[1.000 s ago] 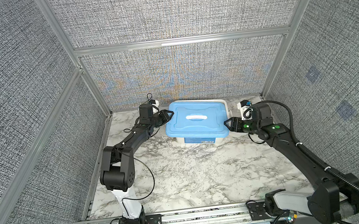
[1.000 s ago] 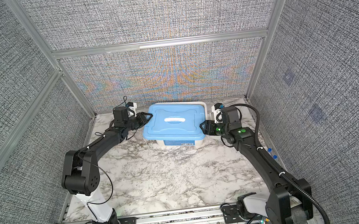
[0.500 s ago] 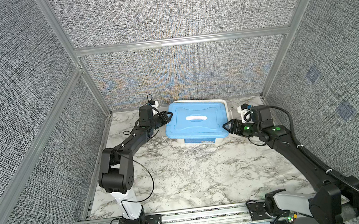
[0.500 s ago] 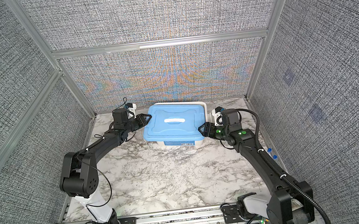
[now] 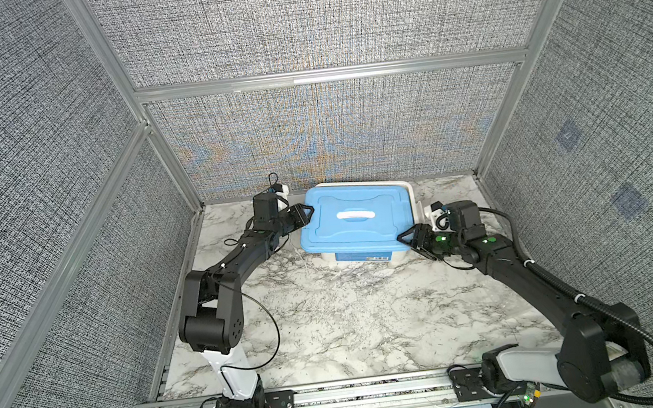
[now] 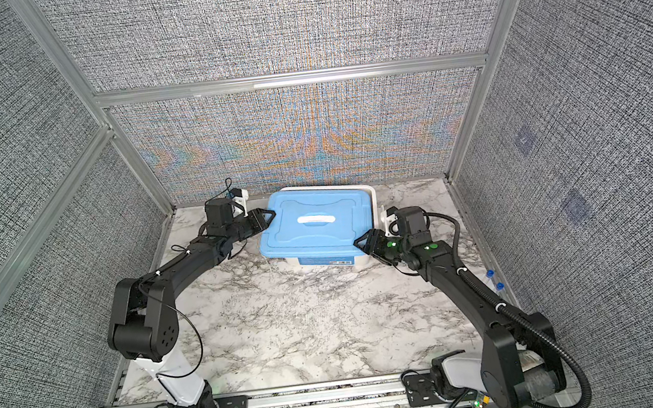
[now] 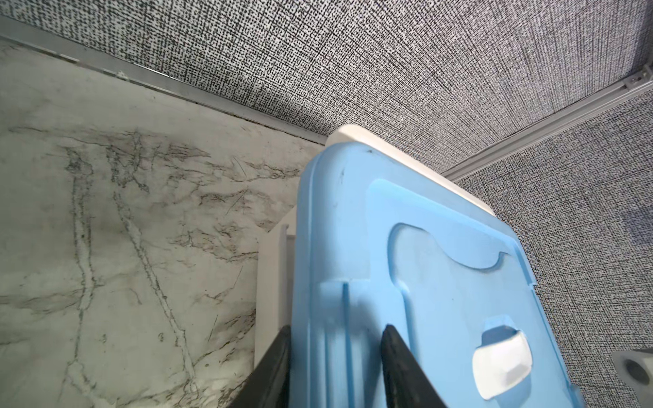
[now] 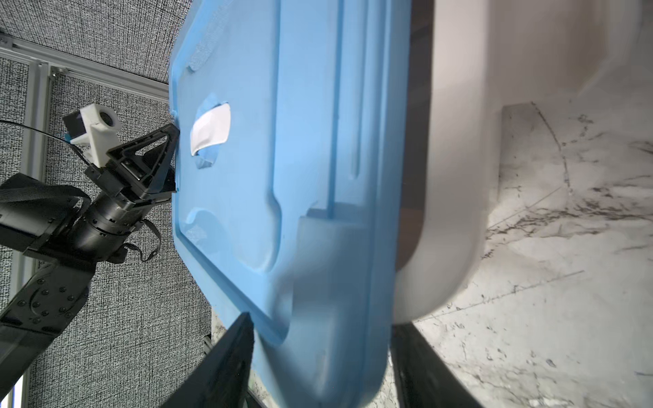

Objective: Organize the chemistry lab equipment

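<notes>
A flat blue lid point(image 5: 357, 231) point(image 6: 312, 238) with a white handle point(image 5: 353, 214) lies askew over the white tub point(image 5: 397, 256) point(image 6: 360, 260). My left gripper point(image 5: 309, 211) point(image 7: 335, 328) is shut on the lid's left rim. My right gripper point(image 5: 404, 240) point(image 8: 319, 318) is open, its jaws on either side of the lid's near right corner. One finger touches the top and the other stands just off the rim. Of the chemistry lab equipment, only two small blue tube caps point(image 6: 490, 273) show, by the right wall behind the right arm.
The tub stands close to the back wall point(image 5: 330, 137). In the right wrist view a dark gap shows between the lid point(image 8: 300, 141) and the tub's rim point(image 8: 456, 176). Marble tabletop point(image 5: 329, 317) stretches in front of the tub.
My right gripper has moved left from beside the tub onto the lid's near right corner, and its jaws have narrowed. The left gripper keeps its hold on the left rim.
</notes>
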Tool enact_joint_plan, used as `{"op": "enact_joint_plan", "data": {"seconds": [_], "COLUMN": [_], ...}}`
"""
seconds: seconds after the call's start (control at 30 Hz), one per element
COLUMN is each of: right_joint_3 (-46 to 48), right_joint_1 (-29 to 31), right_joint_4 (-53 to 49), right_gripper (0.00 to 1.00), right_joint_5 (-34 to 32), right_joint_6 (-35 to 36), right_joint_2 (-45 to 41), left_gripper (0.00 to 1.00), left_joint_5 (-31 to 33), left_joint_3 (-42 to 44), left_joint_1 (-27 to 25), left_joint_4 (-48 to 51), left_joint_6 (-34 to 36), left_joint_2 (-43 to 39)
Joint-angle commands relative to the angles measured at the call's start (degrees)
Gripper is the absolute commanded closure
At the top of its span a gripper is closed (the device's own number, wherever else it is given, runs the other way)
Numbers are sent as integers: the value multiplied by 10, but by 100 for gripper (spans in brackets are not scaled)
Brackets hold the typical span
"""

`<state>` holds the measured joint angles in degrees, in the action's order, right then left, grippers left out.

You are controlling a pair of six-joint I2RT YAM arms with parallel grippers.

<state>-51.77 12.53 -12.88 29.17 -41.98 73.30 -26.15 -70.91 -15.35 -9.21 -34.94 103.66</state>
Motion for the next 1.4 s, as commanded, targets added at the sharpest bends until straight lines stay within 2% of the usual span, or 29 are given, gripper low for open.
{"op": "enact_joint_plan", "data": {"seconds": [0.0,0.2,0.57,0.83,0.97,1.07,1.37], "right_joint_3": [4,7,2,-25,-30,-32,-13], "right_joint_1": [3,6,3,-42,-58,-62,-71], "right_joint_4": [33,37,25,-14,-34,-64,-28], "right_gripper": [47,64,69,70,70,70,70], "right_joint_5": [12,14,8,-4,-1,-39,-50], "right_joint_6": [9,11,4,16,38,75,67], "right_joint_2": [3,-11,-38,-43,-34,-32,-19], "left_gripper": [57,57,57,56,55,54,54], "left_joint_5": [-11,-16,-39,-71,-63,-59,-46], "left_joint_3": [1,-4,-25,-67,-64,-67,-98], "left_joint_1": [0,-2,-2,-3,-3,-3,-3], "left_joint_4": [-6,-4,13,65,73,84,123], "left_joint_6": [4,4,3,17,33,38,58], "left_joint_2": [3,3,10,35,31,30,44]}}
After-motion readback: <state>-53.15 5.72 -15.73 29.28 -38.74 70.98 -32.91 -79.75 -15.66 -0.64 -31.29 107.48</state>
